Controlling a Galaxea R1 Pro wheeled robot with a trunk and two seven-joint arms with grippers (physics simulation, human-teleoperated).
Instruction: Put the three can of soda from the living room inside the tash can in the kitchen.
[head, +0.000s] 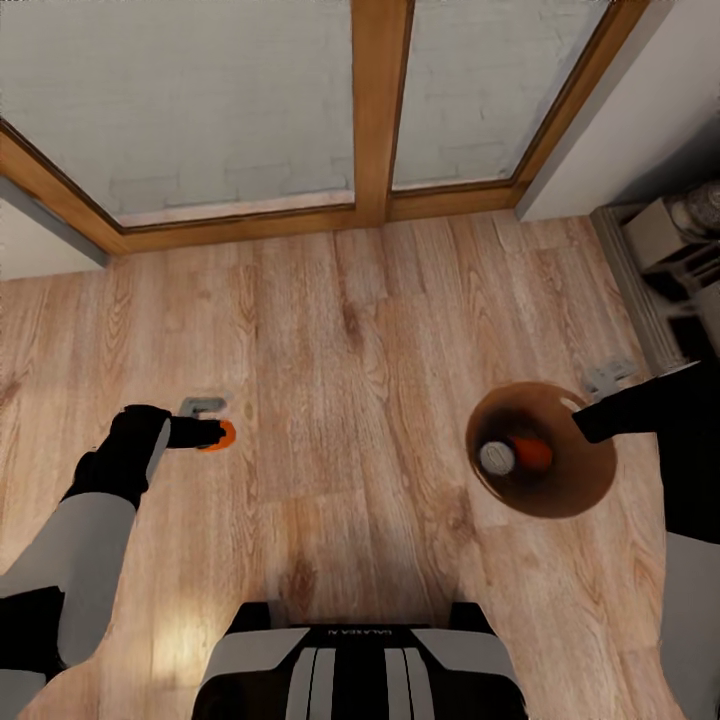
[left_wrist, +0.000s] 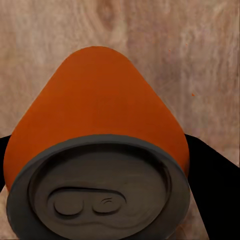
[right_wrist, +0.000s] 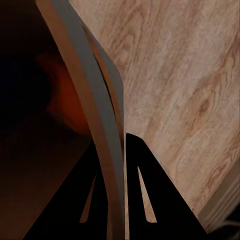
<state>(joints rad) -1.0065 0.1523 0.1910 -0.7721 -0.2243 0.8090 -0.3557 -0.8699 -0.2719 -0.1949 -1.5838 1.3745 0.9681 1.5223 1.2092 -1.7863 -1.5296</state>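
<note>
Head view, looking down on the wood plank floor, glass doors ahead.

Left gripper is clamped on an orange soda can, carried above the floor. Left wrist view: the can's grey top faces the camera and the orange body runs away from it, so the can's long axis lies along the fingers; dark fingers show at either side of it.

Right gripper is pinched on the rim of the trash can. Right wrist view: the bucket wall passes between the two fingers, one inside, one outside. The bucket is carried over the floor on the robot's right.

Inside the bucket: one can showing its grey top, and an orange can touching it. Colour of the first can's body cannot be told.

Key relation: the held can lies well apart from the bucket, which is directly to its right, across the robot's front. Judged, the left arm must swing rightward until the can is over the bucket mouth, or the right arm brings the bucket across. Two cans look deposited; this is the third.
</note>
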